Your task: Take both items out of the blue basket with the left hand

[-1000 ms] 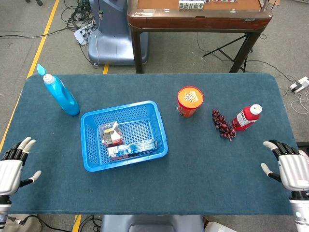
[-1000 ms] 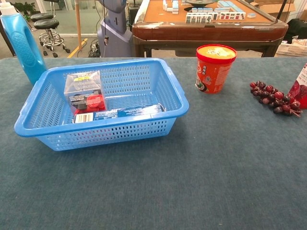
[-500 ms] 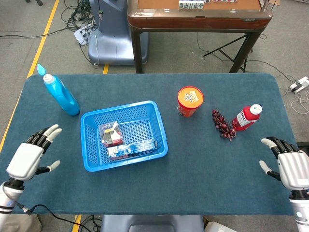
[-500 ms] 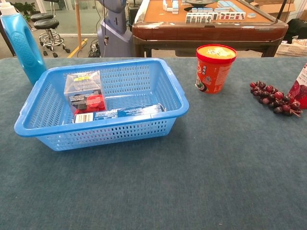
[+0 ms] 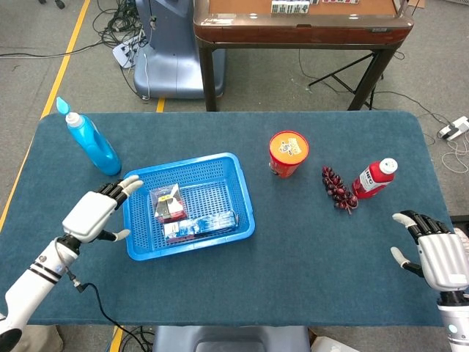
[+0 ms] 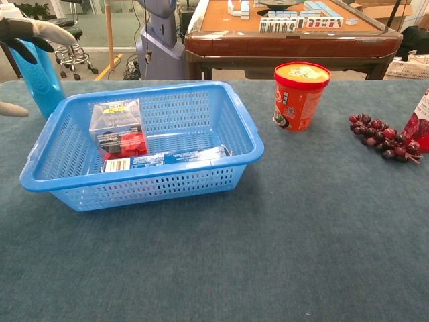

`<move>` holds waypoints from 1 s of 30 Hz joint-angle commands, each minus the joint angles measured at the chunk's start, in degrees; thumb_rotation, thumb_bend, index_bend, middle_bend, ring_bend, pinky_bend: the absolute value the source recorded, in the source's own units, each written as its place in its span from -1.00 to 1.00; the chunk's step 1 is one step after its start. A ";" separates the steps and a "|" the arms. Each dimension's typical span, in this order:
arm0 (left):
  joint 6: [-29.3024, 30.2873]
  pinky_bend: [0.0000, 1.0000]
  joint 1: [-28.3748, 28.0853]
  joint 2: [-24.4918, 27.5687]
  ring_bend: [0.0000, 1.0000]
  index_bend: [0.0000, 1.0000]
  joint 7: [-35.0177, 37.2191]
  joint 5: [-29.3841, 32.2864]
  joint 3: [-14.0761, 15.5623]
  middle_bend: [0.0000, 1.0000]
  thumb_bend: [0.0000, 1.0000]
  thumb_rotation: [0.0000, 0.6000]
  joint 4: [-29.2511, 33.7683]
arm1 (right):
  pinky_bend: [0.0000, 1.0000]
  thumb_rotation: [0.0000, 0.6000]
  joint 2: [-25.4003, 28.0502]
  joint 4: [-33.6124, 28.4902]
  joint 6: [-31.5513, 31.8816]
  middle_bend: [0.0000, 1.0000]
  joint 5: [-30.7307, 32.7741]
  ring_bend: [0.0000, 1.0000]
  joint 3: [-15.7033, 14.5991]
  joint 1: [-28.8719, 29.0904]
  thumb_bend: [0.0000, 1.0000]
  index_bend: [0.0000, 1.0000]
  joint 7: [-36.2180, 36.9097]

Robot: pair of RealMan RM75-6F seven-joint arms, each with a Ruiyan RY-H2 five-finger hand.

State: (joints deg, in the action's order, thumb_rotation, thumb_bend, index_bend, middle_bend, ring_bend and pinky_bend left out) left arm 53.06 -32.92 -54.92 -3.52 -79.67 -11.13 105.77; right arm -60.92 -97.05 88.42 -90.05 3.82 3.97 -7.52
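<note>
The blue basket (image 5: pixel 242 192) (image 6: pixel 244 121) sits left of the table's middle. Inside it stands a clear box with red contents (image 5: pixel 168 203) (image 6: pixel 119 129), and a flat dark-blue packet (image 5: pixel 199 225) (image 6: pixel 171 157) lies along the basket's near wall. My left hand (image 5: pixel 93 213) hovers just outside the basket's left rim, fingers spread, holding nothing; only its fingertips (image 6: pixel 30 31) show at the top left of the chest view. At the table's right front edge my right hand (image 5: pixel 438 255) is open and empty.
A blue detergent bottle (image 5: pixel 91 143) (image 6: pixel 33 64) stands behind my left hand. Right of the basket are an orange-lidded cup (image 5: pixel 288 153) (image 6: pixel 301 94), a bunch of dark grapes (image 5: pixel 338 188) (image 6: pixel 383 139) and a red bottle (image 5: pixel 374 178). A wooden table (image 5: pixel 300 22) stands beyond.
My left hand has moved from the table's left front corner up and rightward to the basket's left rim. The right hand has hardly shifted.
</note>
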 commanded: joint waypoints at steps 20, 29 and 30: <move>-8.12 -0.67 -15.54 -11.63 -0.76 -0.87 -16.34 25.74 -0.45 -0.87 -0.57 1.00 -3.59 | -0.24 1.00 -0.02 1.49 0.07 -0.47 0.77 -0.46 0.15 -0.29 -0.58 -0.47 1.20; -5.35 -0.67 -19.38 -14.68 -0.78 -0.90 -23.13 32.79 1.45 -0.87 -0.57 1.00 -4.82 | -0.24 1.00 -0.11 2.74 0.14 -0.47 1.02 -0.46 0.03 -0.56 -0.58 -0.47 2.57; -4.73 -0.67 -19.65 -14.89 -0.79 -0.90 -23.85 33.50 1.58 -0.87 -0.57 1.00 -4.91 | -0.24 1.00 -0.10 2.82 0.21 -0.47 1.02 -0.46 0.00 -0.63 -0.58 -0.47 2.71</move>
State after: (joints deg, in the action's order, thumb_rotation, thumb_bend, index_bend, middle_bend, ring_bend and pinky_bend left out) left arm 47.33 -51.84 -69.15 -26.35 -47.33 -9.95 101.21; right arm -61.02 -94.26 88.60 -89.03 3.84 3.38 -4.84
